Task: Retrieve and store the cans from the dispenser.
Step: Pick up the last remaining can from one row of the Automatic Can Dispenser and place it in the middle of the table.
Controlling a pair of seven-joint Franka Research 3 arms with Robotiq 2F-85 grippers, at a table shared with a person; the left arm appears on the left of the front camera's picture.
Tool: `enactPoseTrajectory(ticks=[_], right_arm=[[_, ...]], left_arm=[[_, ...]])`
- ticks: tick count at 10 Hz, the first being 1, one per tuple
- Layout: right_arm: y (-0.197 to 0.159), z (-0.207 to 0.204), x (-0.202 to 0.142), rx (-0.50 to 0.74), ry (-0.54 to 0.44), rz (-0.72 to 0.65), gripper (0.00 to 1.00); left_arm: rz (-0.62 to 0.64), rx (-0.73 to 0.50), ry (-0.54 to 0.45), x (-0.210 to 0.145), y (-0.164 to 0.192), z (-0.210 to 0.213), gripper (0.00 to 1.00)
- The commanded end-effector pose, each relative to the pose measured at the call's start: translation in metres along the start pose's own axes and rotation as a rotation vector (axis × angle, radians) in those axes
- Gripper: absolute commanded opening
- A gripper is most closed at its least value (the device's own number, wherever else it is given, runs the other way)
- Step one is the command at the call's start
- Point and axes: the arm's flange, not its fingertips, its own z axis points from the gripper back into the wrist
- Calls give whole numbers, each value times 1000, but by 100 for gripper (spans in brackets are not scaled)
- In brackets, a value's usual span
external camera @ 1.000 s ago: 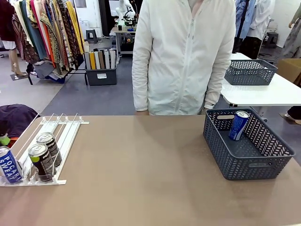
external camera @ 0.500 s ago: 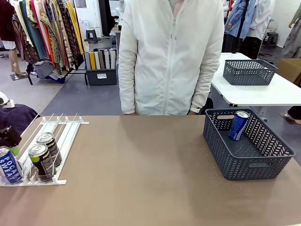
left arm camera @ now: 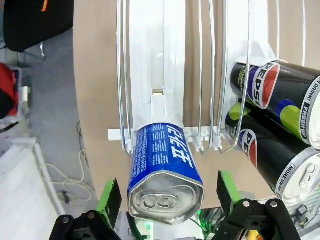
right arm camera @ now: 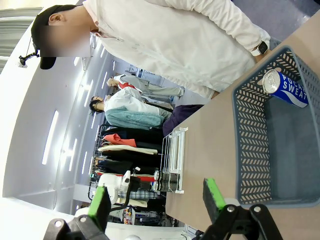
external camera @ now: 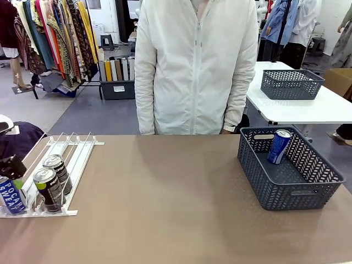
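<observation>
Since a second ago, the left gripper (external camera: 11,166) has come in at the left edge of the front view, down over the slim blue silver-topped Pocari Sweat can (external camera: 10,196). The person in a white jacket (external camera: 196,66) has stepped left.

In that view the flat white wire-railed dispenser (external camera: 66,149) holds the blue can at its near end. Two dark brown cans (external camera: 49,190) stand in the next lane to the right. At the right, the dark grey lattice plastic basket (external camera: 289,184) holds one second blue can (external camera: 279,146), leaning on the far wall.

In the left wrist view the left gripper (left arm camera: 167,192) is spread wide. Its green pads (left arm camera: 111,197) stand either side of the blue can (left arm camera: 162,165) and do not touch it. One pad sits close to a wire rail (left arm camera: 220,100) and the dark brown cans (left arm camera: 280,100). Closing off-centre could snag that rail or nudge a neighbouring can. A lift that is not straight could catch the upright stop tab (left arm camera: 159,97).

In the right wrist view the right gripper (right arm camera: 156,200) hangs spread and empty near the basket (right arm camera: 250,150). The second blue can (right arm camera: 287,87) lies inside, and there is plenty of room for more.
</observation>
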Motion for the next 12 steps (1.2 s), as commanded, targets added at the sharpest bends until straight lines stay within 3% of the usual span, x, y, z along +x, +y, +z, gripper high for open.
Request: enactPoseTrajectory(ticks=[1,2,9,12], right_arm=[[2,-2,4,21,-12,16,100],[2,-2,4,21,-12,16,100],[2,-2,4,21,-12,16,100],[2,-2,4,21,-12,16,100]], left_arm=[[23,-17,1,1,4,1,63],[24,-13,-7,0,4,1,3],[8,-13,-24,0,4,-1,0],[-37,-19,-87,-8,-2,34,0]])
